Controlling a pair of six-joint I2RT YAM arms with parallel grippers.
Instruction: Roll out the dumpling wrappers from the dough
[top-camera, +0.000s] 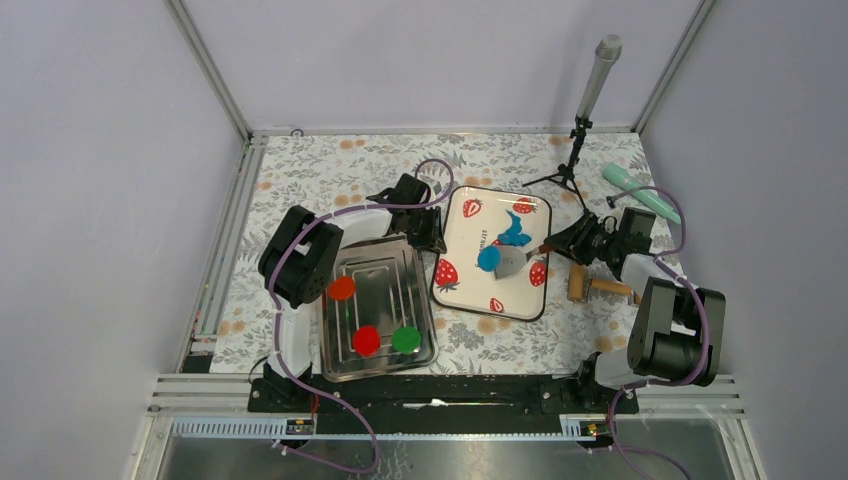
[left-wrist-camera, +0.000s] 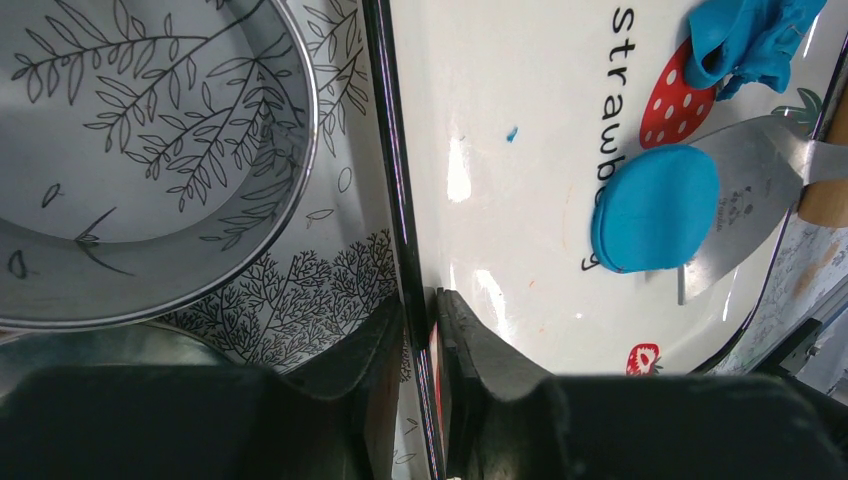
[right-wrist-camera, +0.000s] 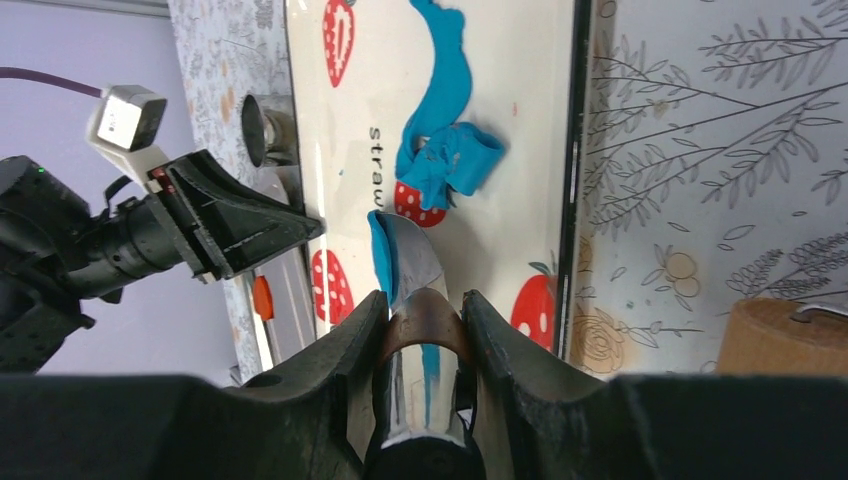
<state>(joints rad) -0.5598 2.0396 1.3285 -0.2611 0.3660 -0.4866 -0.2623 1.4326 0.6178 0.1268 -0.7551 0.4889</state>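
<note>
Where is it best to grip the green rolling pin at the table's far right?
Probably at the middle of the green rolling pin, from straight above, jaws set across its width: it lies flat and slanted, long and round.

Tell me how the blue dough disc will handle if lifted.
The dough disc looks thin and soft, so it would likely fold. Most of it lies off the spatula blade, so it may sag. The ragged leftover dough suggests easy tearing.

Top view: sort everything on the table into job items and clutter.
Job: blue dough disc, ragged dough scraps, strawberry tray, spatula, wooden roller.
Clutter: metal tray, red disc, orange disc, green disc, microphone stand, teal tool.
</note>
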